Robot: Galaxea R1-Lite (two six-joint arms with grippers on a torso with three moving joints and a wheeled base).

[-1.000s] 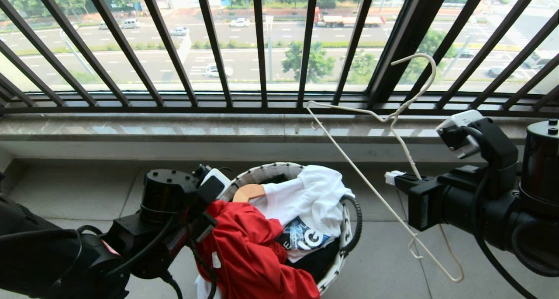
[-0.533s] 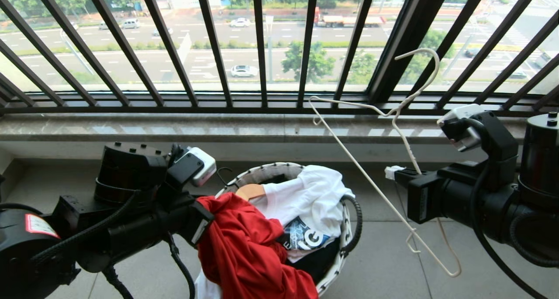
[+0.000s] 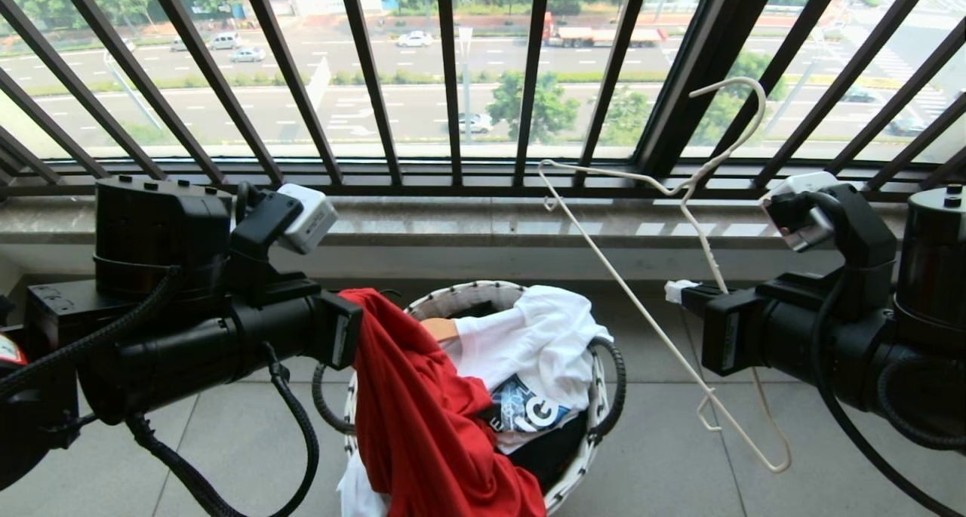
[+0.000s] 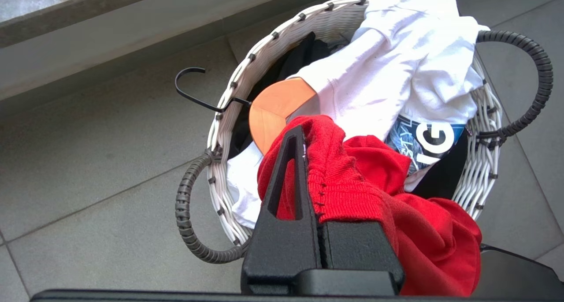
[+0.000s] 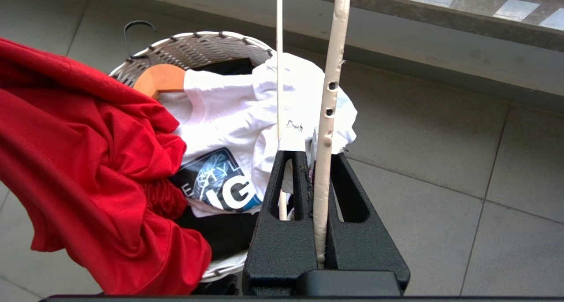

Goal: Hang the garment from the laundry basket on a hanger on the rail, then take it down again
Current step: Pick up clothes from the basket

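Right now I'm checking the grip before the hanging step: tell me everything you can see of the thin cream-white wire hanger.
The thin cream-white wire hanger is bare, with a twisted neck, a curved top hook and small hooks at its shoulders. Its coating looks chipped near the grip. It hangs tilted in the air right of the round white woven laundry basket, hook toward the black window bars. Only the right gripper touches it, shut on one wire; no cloth is on it.

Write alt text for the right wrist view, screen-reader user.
The right gripper is shut on a cream-white wire hanger, held above a grey tiled floor. Beyond it, a red T-shirt lifts out of a round woven laundry basket holding a white printed shirt.
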